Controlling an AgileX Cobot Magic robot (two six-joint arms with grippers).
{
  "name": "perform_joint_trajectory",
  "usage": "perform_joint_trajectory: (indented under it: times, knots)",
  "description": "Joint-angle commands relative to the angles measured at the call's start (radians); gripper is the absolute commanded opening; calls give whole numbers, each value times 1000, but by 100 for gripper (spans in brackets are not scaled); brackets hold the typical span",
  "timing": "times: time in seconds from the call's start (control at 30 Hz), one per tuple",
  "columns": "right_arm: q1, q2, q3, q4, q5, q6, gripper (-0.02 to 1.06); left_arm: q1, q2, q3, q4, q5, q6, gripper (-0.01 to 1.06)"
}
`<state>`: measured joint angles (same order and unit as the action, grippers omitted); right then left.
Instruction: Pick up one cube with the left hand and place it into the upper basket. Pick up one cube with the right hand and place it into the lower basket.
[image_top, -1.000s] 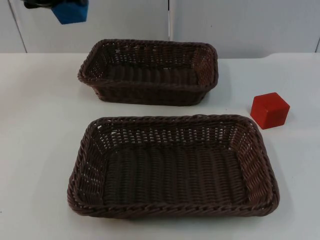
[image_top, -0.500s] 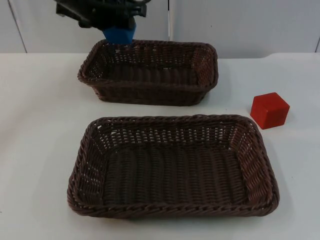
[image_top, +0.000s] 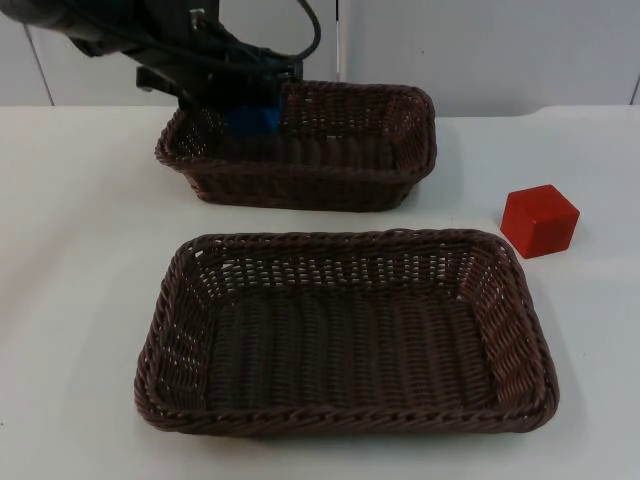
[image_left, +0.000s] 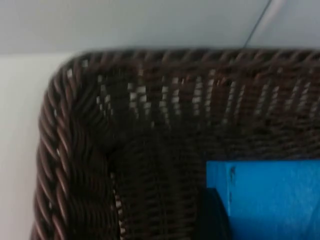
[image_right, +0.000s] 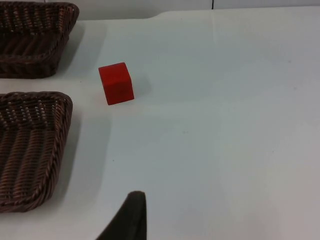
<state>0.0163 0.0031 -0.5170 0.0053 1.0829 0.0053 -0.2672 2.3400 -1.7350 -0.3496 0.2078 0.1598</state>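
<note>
- White counter (image_top: 80, 260) runs back to a grey partition wall (image_top: 480, 50) at 12 o'clock in the top view.
- Two dark brown woven wicker baskets stand on it, apart from each other: the upper basket (image_top: 395, 170) toward 12 o'clock, and the larger-looking lower basket (image_top: 520, 330) toward 6 o'clock.
- From the 10 o'clock corner of the top view the black left arm (image_top: 90, 25) reaches over the upper basket's 9 o'clock end.
- Its left hand (image_top: 250, 112) is inside that basket, below rim level, clamped on a bright blue cube (image_top: 255, 118).
- Seen from the left wrist view, the blue cube (image_left: 270, 200) sits low against the basket's woven floor near a rounded corner of the upper basket (image_left: 65, 150), with a black fingertip (image_left: 212, 215) against its side; whether the cube touches the floor cannot be told.
- A red cube (image_top: 540, 220) stands on the bare counter at about 3 o'clock in the top view, just beside the lower basket's far corner, not touching it.
- Looking from the right wrist view, the red cube (image_right: 116, 83) stands upright on the counter near both baskets.
- The right hand (image_right: 131, 215) waits above the counter, well apart from the red cube; one dark fingertip shows, and whether its fingers are apart or together I cannot tell.
</note>
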Motion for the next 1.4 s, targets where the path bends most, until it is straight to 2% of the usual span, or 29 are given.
perform_joint_trajectory:
  times: [0.0,0.33,0.43,0.57,0.6,0.77,0.8,0.93,1.07,1.37]
  knots:
    - [-4,-3,2,2,-7,1,105,-6,2,-9,-29,-8,1,0]
    - [-4,-3,2,2,-7,1,105,-6,2,-9,-29,-12,1,0]
    - [-4,-3,2,2,-7,1,105,-6,2,-9,-29,-8,1,3]
    - [-4,-3,2,2,-7,1,105,-11,2,-9,-29,7,3,32]
    - [-4,-3,2,2,-7,1,105,-11,2,-9,-29,7,3,32]
    - [-4,-3,2,2,-7,1,105,-23,2,-9,-65,-41,3,72]
    - [-4,-3,2,2,-7,1,105,-23,2,-9,-65,-41,3,72]
    - [-4,-3,2,2,-7,1,105,-23,2,-16,-142,-58,0,93]
    - [-4,-3,2,2,-7,1,105,-23,-15,-16,-175,-56,0,99]
    - [-4,-3,2,2,-7,1,105,-25,-97,-16,-139,-64,0,99]
